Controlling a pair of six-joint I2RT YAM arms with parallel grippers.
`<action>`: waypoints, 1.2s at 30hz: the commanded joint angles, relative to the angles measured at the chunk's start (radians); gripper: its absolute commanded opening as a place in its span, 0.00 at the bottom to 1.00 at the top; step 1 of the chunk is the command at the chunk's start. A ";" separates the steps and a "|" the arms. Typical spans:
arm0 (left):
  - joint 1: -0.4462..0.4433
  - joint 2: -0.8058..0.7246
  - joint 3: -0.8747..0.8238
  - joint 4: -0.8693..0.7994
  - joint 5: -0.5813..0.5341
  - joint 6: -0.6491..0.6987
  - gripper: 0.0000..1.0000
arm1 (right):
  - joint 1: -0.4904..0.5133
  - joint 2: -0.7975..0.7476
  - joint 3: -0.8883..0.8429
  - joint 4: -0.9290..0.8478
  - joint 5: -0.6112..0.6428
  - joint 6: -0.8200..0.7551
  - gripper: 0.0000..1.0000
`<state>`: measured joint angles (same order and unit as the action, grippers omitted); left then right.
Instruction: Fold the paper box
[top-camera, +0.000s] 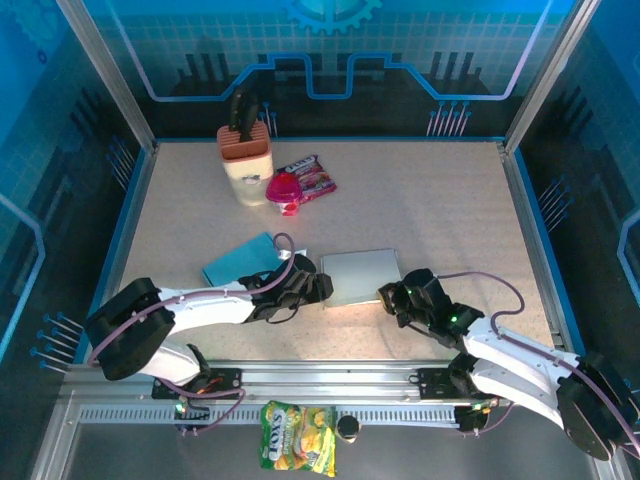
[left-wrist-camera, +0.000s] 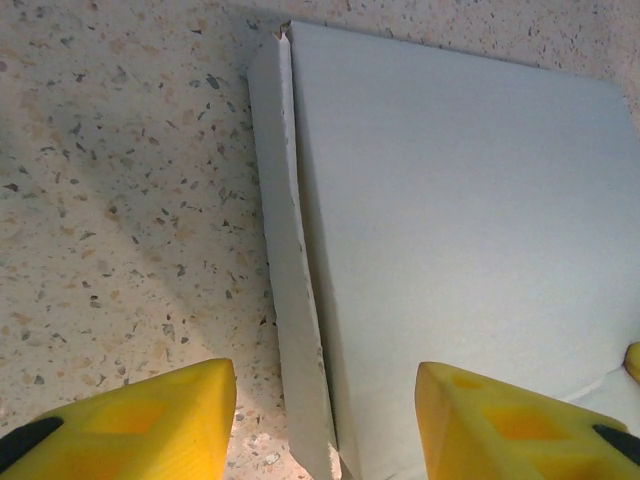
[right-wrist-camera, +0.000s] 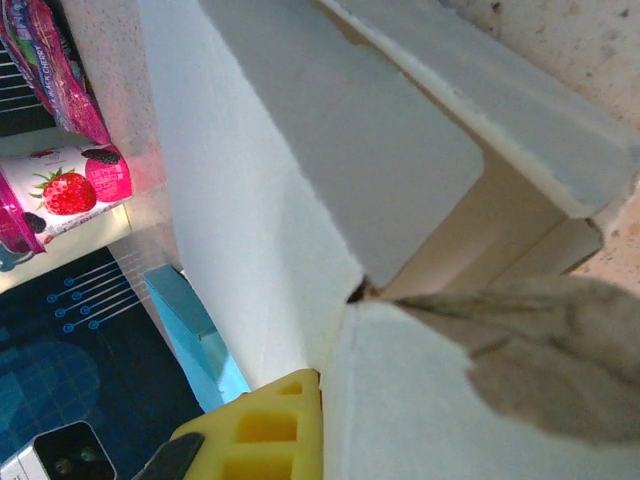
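Note:
The paper box (top-camera: 360, 277) is a flat grey-white carton lying near the table's front middle. My left gripper (top-camera: 322, 290) is at its left edge. In the left wrist view the yellow fingers (left-wrist-camera: 140, 420) stand open, apart from the card. The box's narrow side flap (left-wrist-camera: 295, 300) runs up between them beside the big top panel (left-wrist-camera: 460, 220). My right gripper (top-camera: 390, 297) is at the box's near right corner. There one yellow finger (right-wrist-camera: 260, 430) presses against a white flap (right-wrist-camera: 440, 400). That flap hides the other finger, and the gripper is shut on it.
A light blue box (top-camera: 240, 262) lies just left of the left gripper. At the back left stand a knife block (top-camera: 245, 160), a strawberry cup (top-camera: 284, 192) and a snack packet (top-camera: 312, 177). A yellow snack bag (top-camera: 298, 437) lies in front of the arm bases.

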<state>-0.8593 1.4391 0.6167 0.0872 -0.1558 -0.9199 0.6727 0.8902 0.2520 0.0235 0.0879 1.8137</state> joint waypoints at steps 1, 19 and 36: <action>0.004 0.025 0.030 -0.014 0.002 0.040 0.50 | -0.015 0.001 -0.022 -0.056 -0.006 -0.025 0.06; 0.005 0.103 0.023 0.060 0.001 0.034 0.25 | -0.122 -0.028 0.149 -0.419 -0.097 -0.493 0.65; 0.005 0.109 0.043 0.042 -0.010 0.065 0.23 | -0.456 0.282 0.466 -0.502 -0.287 -1.281 0.72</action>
<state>-0.8593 1.5436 0.6331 0.1623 -0.1417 -0.8829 0.2279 1.0981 0.6781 -0.5369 -0.1066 0.6815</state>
